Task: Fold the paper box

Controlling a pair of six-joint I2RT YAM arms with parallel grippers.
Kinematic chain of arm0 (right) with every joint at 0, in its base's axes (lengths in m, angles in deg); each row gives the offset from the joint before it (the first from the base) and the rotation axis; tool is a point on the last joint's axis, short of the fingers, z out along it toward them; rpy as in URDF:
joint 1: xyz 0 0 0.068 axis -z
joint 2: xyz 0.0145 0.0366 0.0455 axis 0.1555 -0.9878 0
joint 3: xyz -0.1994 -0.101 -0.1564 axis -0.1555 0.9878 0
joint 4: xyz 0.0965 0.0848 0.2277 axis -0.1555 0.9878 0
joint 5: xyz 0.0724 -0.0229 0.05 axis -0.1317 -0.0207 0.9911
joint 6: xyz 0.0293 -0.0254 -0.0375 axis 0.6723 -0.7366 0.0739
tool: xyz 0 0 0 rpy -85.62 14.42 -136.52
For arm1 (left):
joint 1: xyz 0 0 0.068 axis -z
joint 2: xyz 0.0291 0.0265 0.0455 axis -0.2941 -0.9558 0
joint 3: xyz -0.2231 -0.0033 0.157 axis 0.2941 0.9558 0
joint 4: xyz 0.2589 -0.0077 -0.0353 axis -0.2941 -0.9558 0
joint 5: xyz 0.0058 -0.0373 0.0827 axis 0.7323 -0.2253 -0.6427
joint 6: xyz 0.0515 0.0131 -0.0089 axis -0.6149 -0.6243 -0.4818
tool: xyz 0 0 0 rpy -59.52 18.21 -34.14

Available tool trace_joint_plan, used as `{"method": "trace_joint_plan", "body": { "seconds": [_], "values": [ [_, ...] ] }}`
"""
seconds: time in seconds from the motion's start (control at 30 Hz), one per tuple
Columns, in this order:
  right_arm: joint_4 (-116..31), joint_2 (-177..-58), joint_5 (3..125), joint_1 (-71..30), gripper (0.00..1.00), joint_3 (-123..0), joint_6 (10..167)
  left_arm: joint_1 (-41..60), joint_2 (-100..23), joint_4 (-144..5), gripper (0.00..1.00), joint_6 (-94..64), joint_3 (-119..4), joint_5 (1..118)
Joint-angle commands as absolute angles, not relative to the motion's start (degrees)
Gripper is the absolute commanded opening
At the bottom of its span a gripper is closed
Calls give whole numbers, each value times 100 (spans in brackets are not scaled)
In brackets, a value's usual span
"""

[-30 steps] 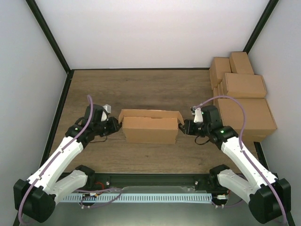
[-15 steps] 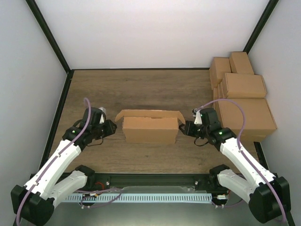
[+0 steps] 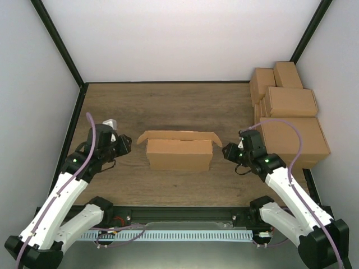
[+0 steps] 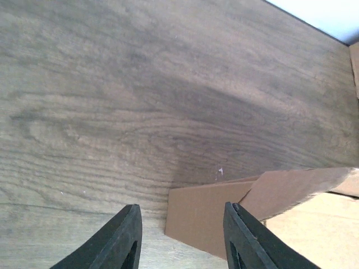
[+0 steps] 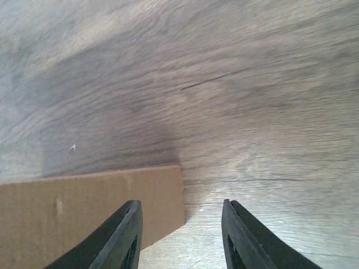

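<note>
The paper box point(image 3: 179, 152) is a brown cardboard carton standing in the middle of the table, its rear lid flaps spread out at the top corners. My left gripper point(image 3: 124, 144) is open and empty, a short way left of the box. Its view shows the box's left end point(image 4: 205, 216) and a flap point(image 4: 294, 188) ahead of the jaws. My right gripper point(image 3: 226, 151) is open and empty, just right of the box. Its view shows the box's side point(image 5: 84, 210) beyond the left finger point(image 5: 120, 238).
A stack of finished brown cartons point(image 3: 289, 115) fills the back right of the table, close behind the right arm. Black frame rails run along the table's left edge point(image 3: 72, 134) and near edge.
Both grippers have let go of the box's ends and drawn back outward; the left arm has moved well to the left. The box stays in place.
</note>
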State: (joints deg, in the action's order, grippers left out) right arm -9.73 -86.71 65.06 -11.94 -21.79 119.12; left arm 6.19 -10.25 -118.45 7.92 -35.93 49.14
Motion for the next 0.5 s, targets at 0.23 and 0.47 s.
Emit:
{"method": "trace_joint_plan", "body": {
  "seconds": [0.23, 0.47],
  "values": [
    [-15, -7852, 4854, -1234, 45, -3218, 12337, 645, -431, -11884, 65, 401, -4173, 4532],
    [-703, -7303, 6154, -1241, 68, -3619, 10804, 641, -150, -11480, 89, -131, -4228, 5282]
  ]
}}
